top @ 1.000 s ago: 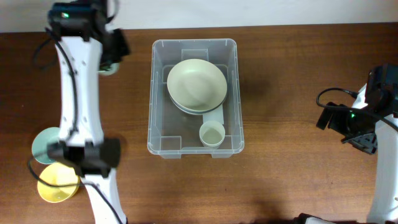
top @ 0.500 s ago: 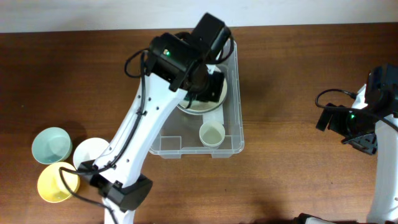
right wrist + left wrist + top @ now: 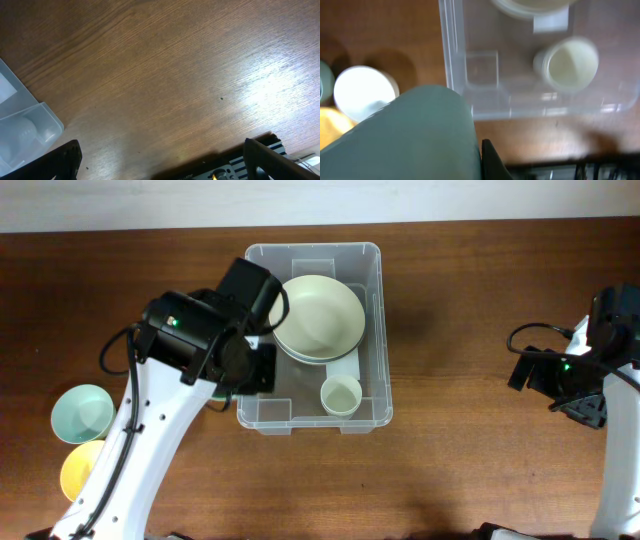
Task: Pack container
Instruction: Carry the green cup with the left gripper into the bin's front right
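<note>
Between the left fingers (image 3: 492, 162), a bowl (image 3: 420, 135). Just ahead of them, the container (image 3: 451, 75) wall; inside, ahead and right, a cup (image 3: 567, 62), with stacked bowls (image 3: 316, 318) beyond. Left of the fingers, on the table (image 3: 480, 300), a second cup (image 3: 365, 92), then a third cup (image 3: 82, 412) and a fourth cup (image 3: 72, 470) further left

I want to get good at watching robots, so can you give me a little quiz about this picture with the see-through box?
1. True or false: the small cup stands inside the container.
2. The left gripper holds a dish that is: A red, B pale green, C black.
3. Fill in: the right gripper has its jaws ___.
Key: 1 true; 2 B; 3 open.
</note>
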`<state>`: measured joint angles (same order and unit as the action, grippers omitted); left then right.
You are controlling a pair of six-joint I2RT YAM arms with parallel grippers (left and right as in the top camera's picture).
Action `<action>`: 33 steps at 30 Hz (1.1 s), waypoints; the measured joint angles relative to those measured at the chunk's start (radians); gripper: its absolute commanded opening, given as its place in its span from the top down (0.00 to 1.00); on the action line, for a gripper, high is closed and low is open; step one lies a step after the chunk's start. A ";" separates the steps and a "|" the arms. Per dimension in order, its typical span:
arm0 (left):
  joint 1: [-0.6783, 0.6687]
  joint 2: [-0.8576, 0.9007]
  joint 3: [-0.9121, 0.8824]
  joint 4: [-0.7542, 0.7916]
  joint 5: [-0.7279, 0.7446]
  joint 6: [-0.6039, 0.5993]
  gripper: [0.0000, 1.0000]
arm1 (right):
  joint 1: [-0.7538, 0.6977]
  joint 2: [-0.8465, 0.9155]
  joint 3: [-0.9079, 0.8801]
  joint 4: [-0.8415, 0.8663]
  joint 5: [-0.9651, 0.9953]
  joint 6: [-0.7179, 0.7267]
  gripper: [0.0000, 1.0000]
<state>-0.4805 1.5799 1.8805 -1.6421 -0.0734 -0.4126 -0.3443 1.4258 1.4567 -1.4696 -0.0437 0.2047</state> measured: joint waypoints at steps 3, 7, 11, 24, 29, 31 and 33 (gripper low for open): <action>-0.001 0.009 -0.004 0.086 -0.006 -0.004 0.99 | 0.000 0.000 0.000 0.000 0.000 0.001 0.01; -0.025 0.035 -0.004 0.142 0.000 -0.008 0.99 | 0.000 0.000 0.000 0.000 0.000 0.000 0.01; -0.064 0.096 -0.004 0.174 0.053 -0.008 0.99 | 0.000 0.000 0.000 0.000 0.000 0.001 0.01; -0.233 0.244 -0.005 0.298 0.151 -0.007 1.00 | 0.000 0.000 0.000 0.000 0.000 0.000 0.01; -0.243 0.282 -0.005 0.327 0.153 -0.006 0.99 | 0.000 0.000 0.000 0.000 0.000 0.001 0.01; -0.244 0.296 -0.005 0.327 0.153 -0.006 0.99 | 0.000 0.000 0.000 0.000 0.000 0.000 0.01; -0.247 0.310 -0.005 0.327 0.153 -0.006 0.99 | 0.000 0.000 0.000 0.000 0.000 0.000 0.01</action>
<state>-0.7273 1.8896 1.8755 -1.3151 0.0795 -0.4187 -0.3443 1.4258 1.4567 -1.4693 -0.0437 0.2043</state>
